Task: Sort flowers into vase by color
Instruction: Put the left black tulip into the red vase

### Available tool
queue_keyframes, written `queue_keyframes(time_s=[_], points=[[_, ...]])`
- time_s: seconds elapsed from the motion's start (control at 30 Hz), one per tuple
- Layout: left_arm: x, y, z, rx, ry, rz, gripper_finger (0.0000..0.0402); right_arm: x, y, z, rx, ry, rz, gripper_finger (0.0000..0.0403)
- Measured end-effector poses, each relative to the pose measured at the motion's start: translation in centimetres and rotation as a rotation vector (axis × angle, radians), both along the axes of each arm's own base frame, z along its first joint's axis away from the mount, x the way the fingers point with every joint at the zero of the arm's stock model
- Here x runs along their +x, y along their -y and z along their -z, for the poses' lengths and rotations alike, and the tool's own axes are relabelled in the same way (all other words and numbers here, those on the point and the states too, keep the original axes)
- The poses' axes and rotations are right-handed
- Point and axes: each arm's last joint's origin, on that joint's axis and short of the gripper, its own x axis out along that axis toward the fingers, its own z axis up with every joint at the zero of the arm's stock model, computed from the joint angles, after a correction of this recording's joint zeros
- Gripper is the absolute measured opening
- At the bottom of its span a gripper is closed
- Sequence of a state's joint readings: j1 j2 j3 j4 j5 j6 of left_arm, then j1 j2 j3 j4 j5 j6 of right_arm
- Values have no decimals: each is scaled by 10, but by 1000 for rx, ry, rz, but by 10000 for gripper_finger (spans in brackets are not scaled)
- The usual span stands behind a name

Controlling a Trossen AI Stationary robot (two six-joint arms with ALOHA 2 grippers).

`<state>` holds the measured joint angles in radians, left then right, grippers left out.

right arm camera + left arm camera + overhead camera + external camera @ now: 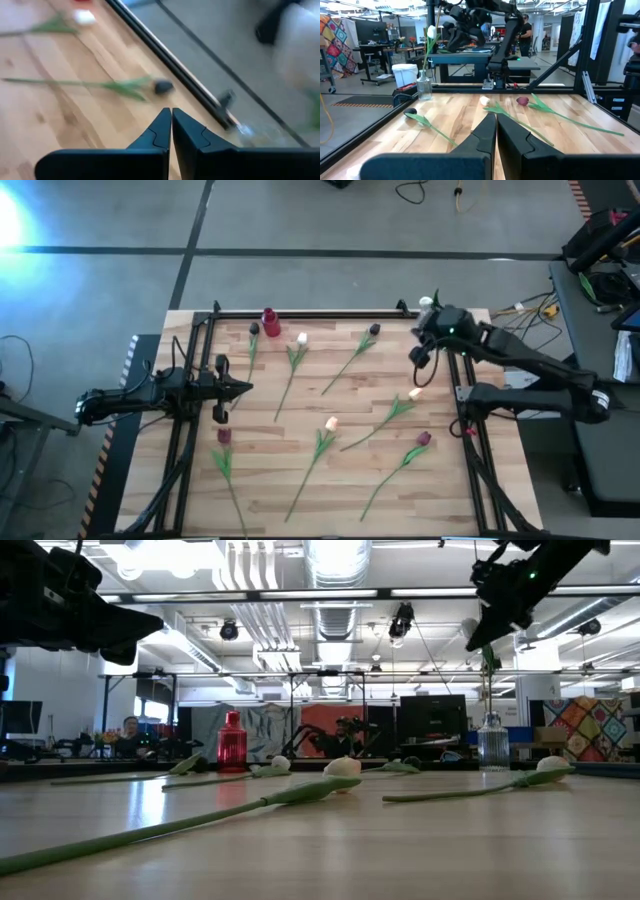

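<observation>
Pale wooden boards form the surface, where seven flowers lie scattered from upper left to lower right of the high view. A clear vase in the upper right corner already holds a white flower. Beside it the right gripper is raised, fully closed and empty. The left gripper waits at mid-left, closed on nothing. The next stem is best taken near its middle.
</observation>
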<state>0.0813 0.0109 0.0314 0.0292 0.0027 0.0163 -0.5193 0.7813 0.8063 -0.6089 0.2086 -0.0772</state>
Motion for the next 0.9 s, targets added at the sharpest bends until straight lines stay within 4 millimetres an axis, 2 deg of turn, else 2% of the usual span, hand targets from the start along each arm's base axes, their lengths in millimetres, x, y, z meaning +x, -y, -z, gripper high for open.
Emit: queue_keyframes(time_s=[0.17, 0.53, 0.73, 0.9], points=[[0, 0, 0, 0, 0, 0, 0, 19, -21, 19, -38, 93, -156, 9], [0, 0, 0, 0, 0, 0, 0, 52, -67, 83, -75, 314, -424, 9], [0, 0, 0, 0, 0, 0, 0, 60, -79, 109, -113, 386, -495, 9], [0, 0, 0, 0, 2, 0, 0, 67, -80, 121, -120, 399, -502, 9]])
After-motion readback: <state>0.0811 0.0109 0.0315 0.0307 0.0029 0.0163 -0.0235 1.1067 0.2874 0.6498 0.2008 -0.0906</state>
